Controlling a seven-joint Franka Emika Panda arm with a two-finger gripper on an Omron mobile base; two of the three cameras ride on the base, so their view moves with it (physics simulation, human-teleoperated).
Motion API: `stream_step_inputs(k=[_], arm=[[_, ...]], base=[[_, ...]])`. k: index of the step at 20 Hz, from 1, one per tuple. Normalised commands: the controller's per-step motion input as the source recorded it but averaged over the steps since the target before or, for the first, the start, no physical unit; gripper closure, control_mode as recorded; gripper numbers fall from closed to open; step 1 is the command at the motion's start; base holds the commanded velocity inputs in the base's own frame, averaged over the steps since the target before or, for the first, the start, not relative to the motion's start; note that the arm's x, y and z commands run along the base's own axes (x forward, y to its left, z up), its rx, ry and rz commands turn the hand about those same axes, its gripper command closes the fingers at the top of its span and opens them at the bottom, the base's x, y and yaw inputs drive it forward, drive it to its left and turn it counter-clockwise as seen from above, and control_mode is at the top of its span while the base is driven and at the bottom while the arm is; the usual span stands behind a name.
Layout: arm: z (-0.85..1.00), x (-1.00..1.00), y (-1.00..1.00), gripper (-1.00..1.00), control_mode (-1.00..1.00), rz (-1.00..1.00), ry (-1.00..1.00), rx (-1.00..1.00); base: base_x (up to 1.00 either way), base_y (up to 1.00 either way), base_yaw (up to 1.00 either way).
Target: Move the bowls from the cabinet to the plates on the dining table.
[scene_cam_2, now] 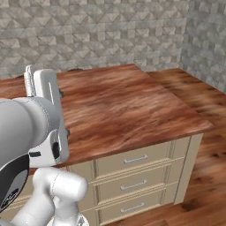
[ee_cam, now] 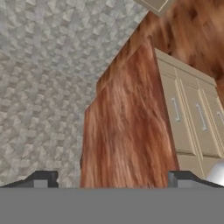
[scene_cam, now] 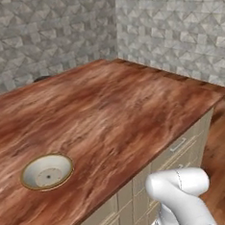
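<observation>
My hand [ee_cam: 111, 179] hangs w/ both dark finger tips [ee_cam: 43, 178] spread wide apart, nothing between them. In the hand view, rolled sideways, it looks along the glossy reddish-brown table [ee_cam: 122, 131], w/ beige drawer fronts [ee_cam: 183, 113] and their silver handles to one side, the grey patterned wall [ee_cam: 43, 78] to the other.

In the left base view my white arm [scene_cam: 182, 195] rises at lower right, in front of the table's drawers. The cream bowl [scene_cam: 47, 172] w/ tan-brown rim sits upright on the table top [scene_cam: 110, 114], near the front edge, toward the left end, well apart from my arm. Whether a plate lies under it I can't tell.

In the right base view my arm [scene_cam_2: 39, 128] fills the left side, blocking that part of the table; three stacked drawers [scene_cam_2: 137, 181] show below the top, wood floor [scene_cam_2: 207, 176] at right. Grey stone-pattern walls [scene_cam_2: 110, 31] meet in a corner behind the table.
</observation>
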Motion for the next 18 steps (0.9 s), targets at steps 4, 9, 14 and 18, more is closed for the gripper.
stream_step_inputs(k=[4,9,14,18], arm=[[0.0,0.0,0.0,-1.0,1.0,0.0,0.0,0.0],[0.0,0.0,0.0,-1.0,1.0,0.0,0.0,0.0],[0.0,0.0,0.0,-1.0,1.0,0.0,0.0,0.0],[0.0,0.0,0.0,-1.0,1.0,0.0,0.0,0.0]], base=[[0.0,0.0,-0.25],[0.0,0.0,-0.25],[0.0,0.0,-0.25],[0.0,-0.03,-0.23]])
